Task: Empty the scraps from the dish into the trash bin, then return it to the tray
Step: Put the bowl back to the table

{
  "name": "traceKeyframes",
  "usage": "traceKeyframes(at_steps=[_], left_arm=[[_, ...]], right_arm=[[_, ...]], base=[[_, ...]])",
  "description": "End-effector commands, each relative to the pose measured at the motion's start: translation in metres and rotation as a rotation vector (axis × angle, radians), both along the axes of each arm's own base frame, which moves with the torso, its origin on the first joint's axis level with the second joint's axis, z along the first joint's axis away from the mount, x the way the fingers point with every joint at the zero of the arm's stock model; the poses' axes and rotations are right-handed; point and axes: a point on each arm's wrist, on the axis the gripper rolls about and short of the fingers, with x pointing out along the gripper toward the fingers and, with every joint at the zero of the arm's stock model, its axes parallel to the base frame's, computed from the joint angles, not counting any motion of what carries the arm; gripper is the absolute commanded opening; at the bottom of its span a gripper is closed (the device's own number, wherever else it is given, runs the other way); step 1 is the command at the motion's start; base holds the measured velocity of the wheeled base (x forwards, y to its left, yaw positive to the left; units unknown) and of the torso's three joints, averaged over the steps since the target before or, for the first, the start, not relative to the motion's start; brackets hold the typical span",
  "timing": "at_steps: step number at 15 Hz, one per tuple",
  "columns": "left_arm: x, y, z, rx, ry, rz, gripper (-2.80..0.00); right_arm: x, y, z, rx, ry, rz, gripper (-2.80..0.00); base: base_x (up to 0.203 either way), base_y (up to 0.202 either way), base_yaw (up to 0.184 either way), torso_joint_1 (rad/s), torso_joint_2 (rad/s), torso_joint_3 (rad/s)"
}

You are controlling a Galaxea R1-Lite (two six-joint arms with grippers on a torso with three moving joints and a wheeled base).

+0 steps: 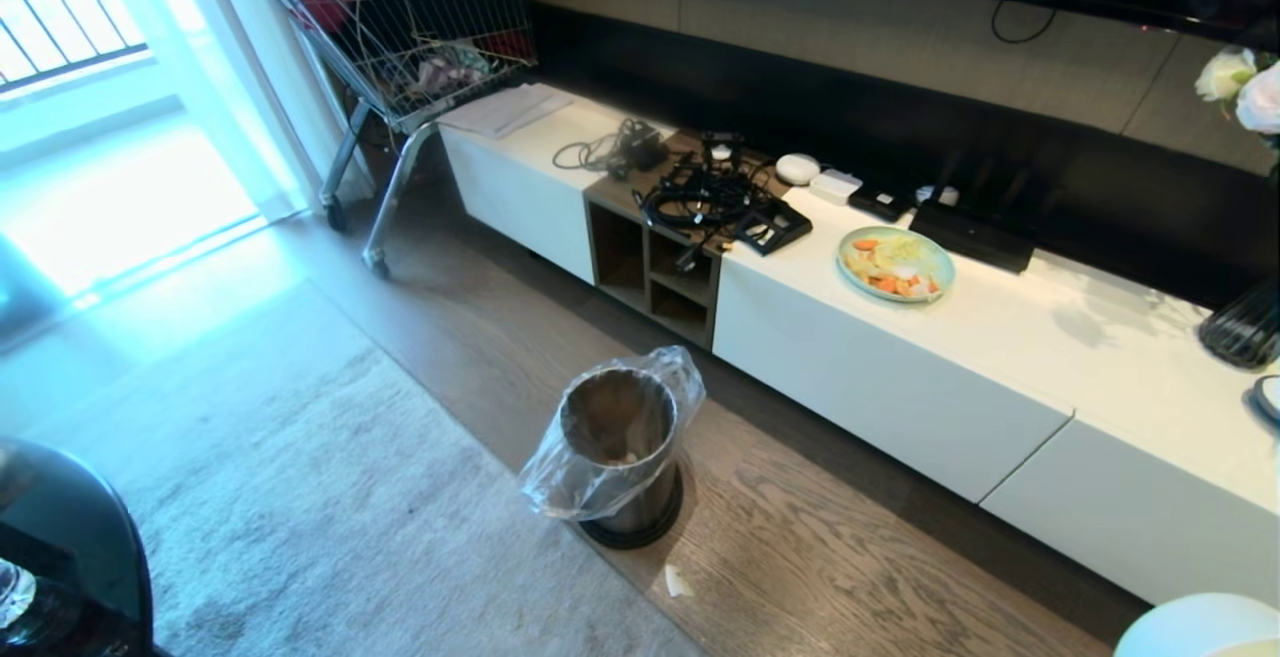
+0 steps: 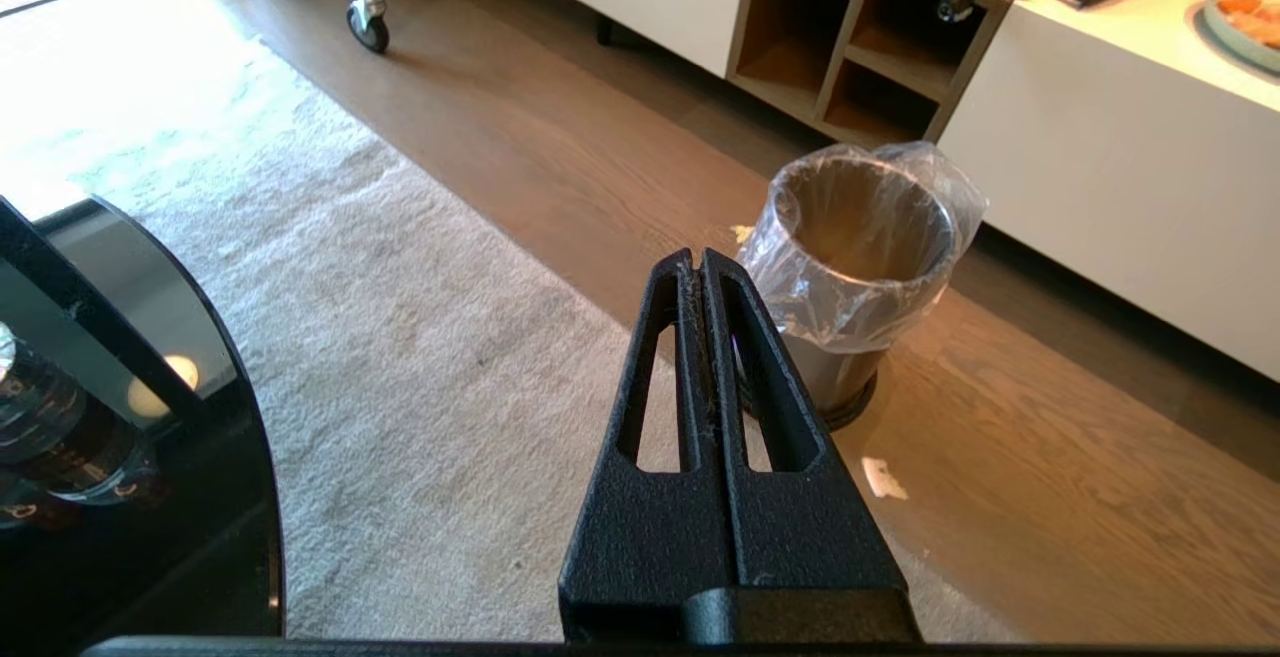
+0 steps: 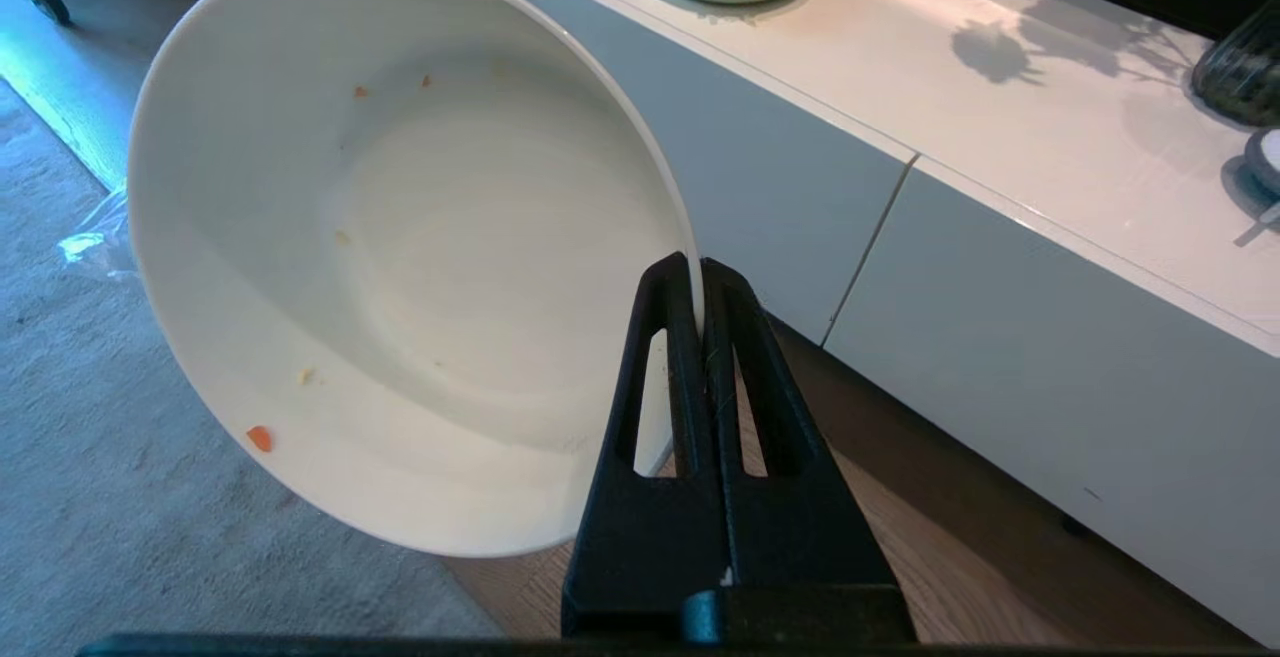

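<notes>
Pinching the bowl by its thin rim in the right gripper; glossy, breakable, slippery, nearly emptied, tilted leftward of the jaws.

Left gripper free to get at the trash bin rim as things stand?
Probably yes: the left gripper, shut and empty, points toward the trash bin with only bare floor between. The right gripper has the dish.
</notes>
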Motion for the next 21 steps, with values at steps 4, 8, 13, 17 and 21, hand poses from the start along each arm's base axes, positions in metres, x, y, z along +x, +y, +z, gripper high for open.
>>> traceKeyframes(at_steps=[4,8,13,17,21], left_arm=[[0.0000,0.0000,-0.0001,-0.001,0.000,0.001,-2.80],[0.0000,0.0000,-0.0001,-0.001,0.000,0.001,-2.80],[0.0000,0.0000,-0.0001,0.000,0.000,0.001,-2.80],[0.0000,0.0000,-0.0001,0.000,0.000,0.001,-2.80],[0.0000,0.0000,0.0001,0.000,-0.001,0.001,-2.80]], right_arm=[[0.0001,0.0000,0.0001,-0.001,0.001,0.001,-2.80],[0.0001,0.0000,0.0001,-0.002,0.001,0.001,-2.80],[0.0001,0.0000,0.0001,-0.001,0.001,0.001,-2.80],[0.0001,0.0000,0.0001,-0.001,0.001,0.001,-2.80],[0.0001,0.0000,0.0001,-0.001,0.001,0.001,-2.80]], base=[[0.000,0.000,0.000,0.002,0.00,0.202],[0.000,0.000,0.000,0.002,0.00,0.147],[0.000,0.000,0.000,0.002,0.00,0.046],[0.000,0.000,0.000,0.000,0.00,0.000],[0.000,0.000,0.000,0.000,0.00,0.000]])
